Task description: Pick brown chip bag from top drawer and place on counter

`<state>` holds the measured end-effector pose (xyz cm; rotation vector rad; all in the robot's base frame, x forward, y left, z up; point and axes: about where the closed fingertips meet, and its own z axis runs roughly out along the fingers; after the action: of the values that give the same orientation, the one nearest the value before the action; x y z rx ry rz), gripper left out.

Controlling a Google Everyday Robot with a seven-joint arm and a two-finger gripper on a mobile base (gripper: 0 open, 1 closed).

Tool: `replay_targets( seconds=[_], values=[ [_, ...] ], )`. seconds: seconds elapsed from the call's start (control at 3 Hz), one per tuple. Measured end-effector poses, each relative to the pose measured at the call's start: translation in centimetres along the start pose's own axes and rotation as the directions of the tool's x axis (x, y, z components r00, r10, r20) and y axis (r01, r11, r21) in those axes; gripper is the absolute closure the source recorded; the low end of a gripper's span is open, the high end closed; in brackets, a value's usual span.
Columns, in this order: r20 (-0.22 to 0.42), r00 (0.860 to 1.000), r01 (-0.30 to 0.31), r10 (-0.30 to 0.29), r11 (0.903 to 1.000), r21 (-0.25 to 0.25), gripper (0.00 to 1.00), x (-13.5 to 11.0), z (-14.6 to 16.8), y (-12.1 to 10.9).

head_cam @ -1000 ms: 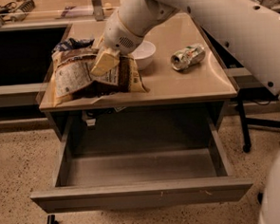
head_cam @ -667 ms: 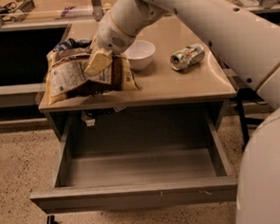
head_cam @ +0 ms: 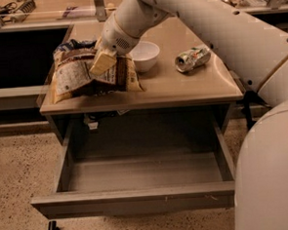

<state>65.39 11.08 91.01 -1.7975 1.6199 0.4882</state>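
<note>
Gripper (head_cam: 103,62) is letting go of brown chip bag (head_cam: 78,77) at L side of counter (head_cam: 181,88), beside white bowl (head_cam: 145,55); top drawer (head_cam: 134,199) is standing open.

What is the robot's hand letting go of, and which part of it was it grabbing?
The gripper seems to be letting go of the brown chip bag, opening at its crumpled top middle, while the bag's bottom rests on the counter.
</note>
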Motion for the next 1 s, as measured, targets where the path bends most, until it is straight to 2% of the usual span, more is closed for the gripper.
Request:
replay_targets(
  seconds=[1.0],
  values=[
    [0.0,1.0,0.0,0.0,1.0,0.0,0.11,0.0,0.01,0.0]
  ],
)
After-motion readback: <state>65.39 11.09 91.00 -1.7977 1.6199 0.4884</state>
